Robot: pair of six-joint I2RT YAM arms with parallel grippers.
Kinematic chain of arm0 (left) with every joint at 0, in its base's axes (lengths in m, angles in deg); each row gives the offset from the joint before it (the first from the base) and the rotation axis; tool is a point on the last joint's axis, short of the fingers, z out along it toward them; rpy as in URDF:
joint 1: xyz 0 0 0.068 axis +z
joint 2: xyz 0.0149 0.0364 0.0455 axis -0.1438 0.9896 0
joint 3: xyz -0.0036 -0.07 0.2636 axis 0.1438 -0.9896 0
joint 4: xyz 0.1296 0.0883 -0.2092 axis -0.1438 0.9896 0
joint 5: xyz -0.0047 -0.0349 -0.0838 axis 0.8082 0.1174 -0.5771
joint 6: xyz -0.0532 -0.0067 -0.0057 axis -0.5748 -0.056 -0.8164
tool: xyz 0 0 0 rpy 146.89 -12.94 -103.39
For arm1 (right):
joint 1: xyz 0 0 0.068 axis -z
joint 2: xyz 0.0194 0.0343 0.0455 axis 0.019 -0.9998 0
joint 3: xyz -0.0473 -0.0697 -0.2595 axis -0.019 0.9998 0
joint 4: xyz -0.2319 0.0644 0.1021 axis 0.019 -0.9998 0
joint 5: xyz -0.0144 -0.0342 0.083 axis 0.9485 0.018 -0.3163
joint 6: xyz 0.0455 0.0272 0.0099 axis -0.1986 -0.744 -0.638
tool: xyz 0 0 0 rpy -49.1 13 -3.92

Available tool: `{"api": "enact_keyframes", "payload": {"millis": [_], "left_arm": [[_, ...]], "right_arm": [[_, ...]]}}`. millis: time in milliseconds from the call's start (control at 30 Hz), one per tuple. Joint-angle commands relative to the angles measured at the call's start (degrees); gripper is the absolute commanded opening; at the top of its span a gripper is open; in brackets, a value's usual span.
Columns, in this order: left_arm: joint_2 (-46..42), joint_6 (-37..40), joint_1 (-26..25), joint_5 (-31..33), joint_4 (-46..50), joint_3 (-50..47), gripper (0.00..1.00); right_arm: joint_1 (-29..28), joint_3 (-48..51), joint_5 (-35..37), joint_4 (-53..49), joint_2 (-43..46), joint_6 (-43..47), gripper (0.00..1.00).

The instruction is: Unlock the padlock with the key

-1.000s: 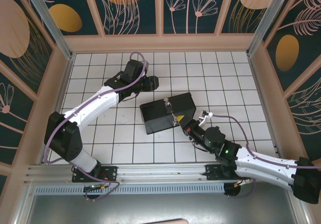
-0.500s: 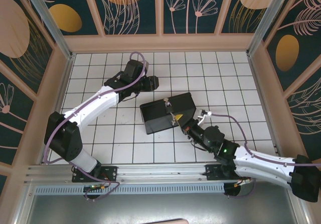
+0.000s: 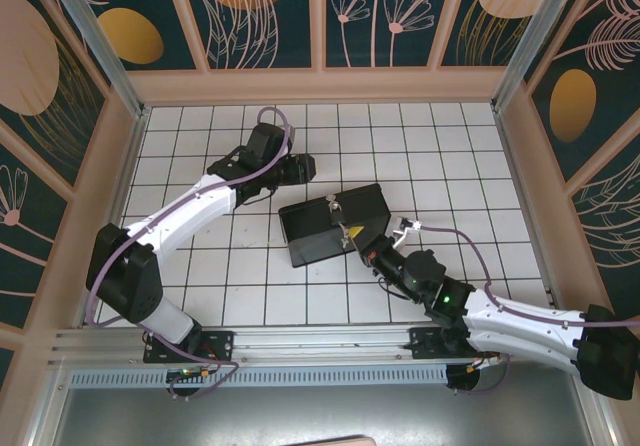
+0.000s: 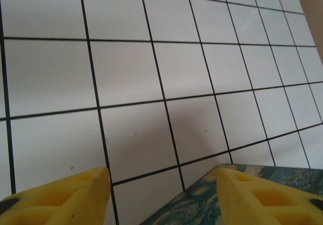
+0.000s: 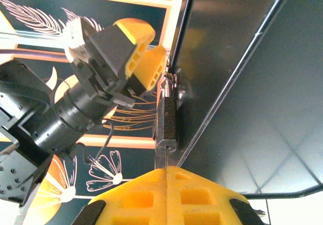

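Observation:
The dark padlock (image 5: pixel 165 119) hangs at the edge of the black box (image 5: pixel 252 83), keyhole facing my right gripper (image 5: pixel 166 170). That gripper is shut on the key (image 5: pixel 160 160). Its thin silvery blade runs from the yellow fingertips into the keyhole. From above, the right gripper (image 3: pixel 349 236) reaches over the near right part of the box (image 3: pixel 318 238) to the padlock. My left gripper (image 3: pixel 300 166) stands open just beyond the box's far left corner. Between its yellow fingers (image 4: pixel 60 194) I see floor tile and a blue-green painted corner of the box (image 4: pixel 202 207). The left gripper (image 5: pixel 137 51) also shows behind the padlock.
The floor is white tile with a black grid (image 3: pixel 450 166). Patterned walls with wooden framing (image 3: pixel 320 81) close it in at the back and both sides. The right arm (image 3: pixel 500 316) lies low from the near right toward the box. The left arm (image 3: pixel 190 211) reaches in from the near left.
My right gripper has edged a little farther toward the box and padlock with the key. The left arm has barely moved.

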Motion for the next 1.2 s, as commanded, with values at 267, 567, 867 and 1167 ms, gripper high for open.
{"api": "enact_keyframes", "payload": {"millis": [267,567,867,1167], "left_arm": [[-3.8,-1.2,0.2,-4.3,0.3,-1.1,0.58],[-3.9,-2.1,-3.0,-6.6,0.2,-1.7,0.57],[-5.8,-3.5,-3.3,-8.6,1.1,-3.0,0.57],[-9.0,-11.4,-3.3,-11.6,-2.5,-6.4,0.58]], "right_arm": [[-0.8,-2.1,7.9,-1.2,1.8,-1.2,0.0],[-0.6,-3.1,8.2,-1.8,0.7,-1.3,0.0],[-0.3,-3.7,10.3,-4.0,0.8,-0.2,0.0],[1.7,-4.4,8.1,-4.5,0.4,1.3,0.0]]}}
